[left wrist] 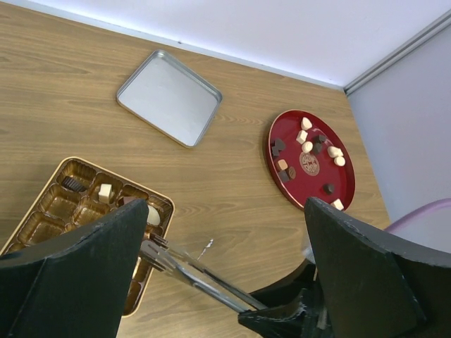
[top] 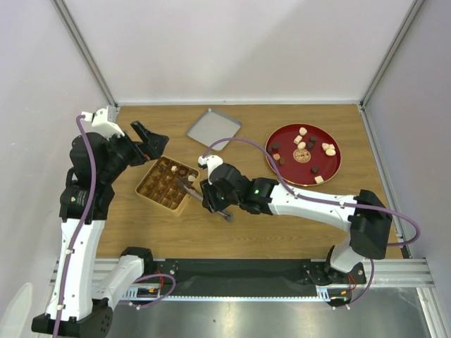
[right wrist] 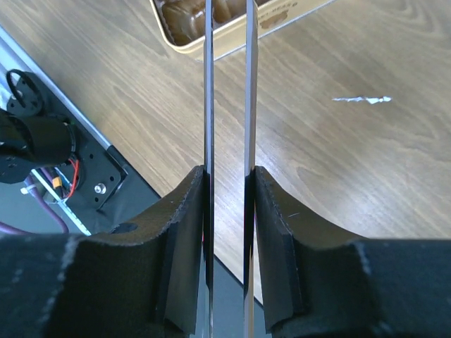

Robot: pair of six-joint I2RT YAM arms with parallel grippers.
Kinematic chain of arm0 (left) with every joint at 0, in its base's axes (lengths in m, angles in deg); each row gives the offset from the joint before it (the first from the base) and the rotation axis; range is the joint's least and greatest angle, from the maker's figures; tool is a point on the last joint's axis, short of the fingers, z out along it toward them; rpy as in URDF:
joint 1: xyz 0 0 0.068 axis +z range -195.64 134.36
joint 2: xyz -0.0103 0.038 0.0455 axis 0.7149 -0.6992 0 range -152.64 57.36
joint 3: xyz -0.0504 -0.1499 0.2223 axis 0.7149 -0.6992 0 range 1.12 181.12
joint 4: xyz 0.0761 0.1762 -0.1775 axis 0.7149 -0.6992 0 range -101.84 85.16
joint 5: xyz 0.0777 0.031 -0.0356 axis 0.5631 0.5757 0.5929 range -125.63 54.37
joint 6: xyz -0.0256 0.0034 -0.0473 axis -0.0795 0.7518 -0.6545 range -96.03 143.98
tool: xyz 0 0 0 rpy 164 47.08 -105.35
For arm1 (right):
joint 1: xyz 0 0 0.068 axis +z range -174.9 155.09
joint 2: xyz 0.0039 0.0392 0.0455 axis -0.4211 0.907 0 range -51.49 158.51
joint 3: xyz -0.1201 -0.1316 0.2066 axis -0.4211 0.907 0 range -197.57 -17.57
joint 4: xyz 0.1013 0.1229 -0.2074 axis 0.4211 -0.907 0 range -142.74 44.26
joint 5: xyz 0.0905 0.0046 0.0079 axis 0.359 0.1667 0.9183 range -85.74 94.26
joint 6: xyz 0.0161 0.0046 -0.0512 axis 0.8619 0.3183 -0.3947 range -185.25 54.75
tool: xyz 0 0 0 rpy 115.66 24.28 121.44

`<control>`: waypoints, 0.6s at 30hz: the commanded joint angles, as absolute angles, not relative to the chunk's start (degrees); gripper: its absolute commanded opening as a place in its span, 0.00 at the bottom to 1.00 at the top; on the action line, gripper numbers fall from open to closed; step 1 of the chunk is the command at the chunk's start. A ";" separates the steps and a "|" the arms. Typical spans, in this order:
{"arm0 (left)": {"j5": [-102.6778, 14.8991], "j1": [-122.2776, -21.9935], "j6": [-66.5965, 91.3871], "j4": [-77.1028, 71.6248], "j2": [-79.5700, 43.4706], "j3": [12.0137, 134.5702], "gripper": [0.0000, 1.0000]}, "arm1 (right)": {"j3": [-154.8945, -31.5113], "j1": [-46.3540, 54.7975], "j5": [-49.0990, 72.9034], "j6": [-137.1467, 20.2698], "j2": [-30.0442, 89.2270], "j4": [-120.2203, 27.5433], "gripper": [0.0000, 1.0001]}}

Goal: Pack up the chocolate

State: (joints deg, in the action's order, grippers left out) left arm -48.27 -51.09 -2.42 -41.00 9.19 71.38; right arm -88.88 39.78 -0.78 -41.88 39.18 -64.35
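Most of the chocolate (top: 301, 145) lies scattered on the red plate (top: 331, 163), a few pieces sitting in cells of the gold box (top: 150, 189). The right gripper (right wrist: 229, 204) clamps the tongs (right wrist: 208, 84), squeezed narrow, tips over the box; whether they pinch a piece cannot be told. The left gripper (top: 150, 137) hangs wide open beside the box.

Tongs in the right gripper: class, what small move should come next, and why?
Probably ease the right gripper open a little so the tongs release: their tips sit over a box compartment. Whether they grip anything is unclear.
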 commanded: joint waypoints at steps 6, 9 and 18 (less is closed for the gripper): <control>-48.64 -51.17 -1.60 -39.82 10.16 71.61 1.00 | -91.40 41.28 -4.44 -41.26 42.46 -62.53 0.33; -48.72 -51.26 -1.51 -39.74 10.25 71.61 1.00 | -92.01 41.28 -5.58 -41.96 43.61 -63.41 0.38; -49.43 -51.17 -2.22 -38.95 10.25 71.08 1.00 | -92.45 41.28 -7.34 -42.49 43.08 -63.41 0.42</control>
